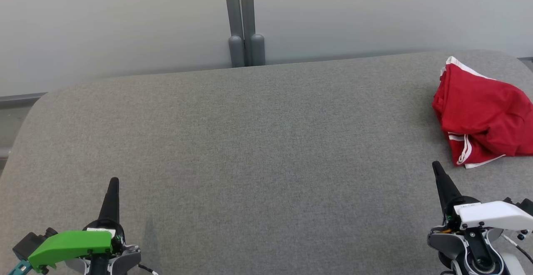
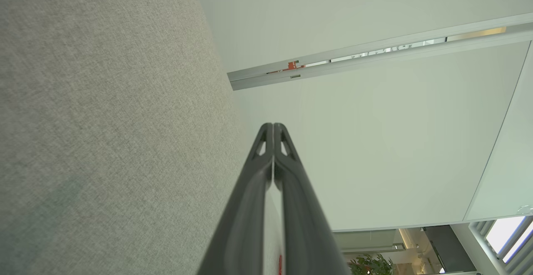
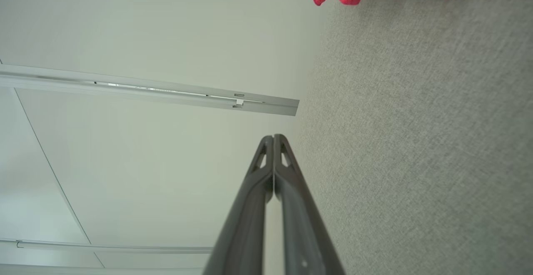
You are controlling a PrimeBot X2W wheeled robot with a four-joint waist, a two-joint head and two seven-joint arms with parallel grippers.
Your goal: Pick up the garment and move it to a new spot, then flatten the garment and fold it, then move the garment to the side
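Both pinched closed and empty, my left gripper (image 1: 113, 181) and right gripper (image 1: 436, 165) hover above the grey table (image 1: 258, 142). The red garment (image 1: 485, 115) lies bunched at the table's right edge, just beyond my right gripper, partly cut off by the frame. It may be awaiting pickup or already set aside; loosely folded or merely rumpled, I cannot say.
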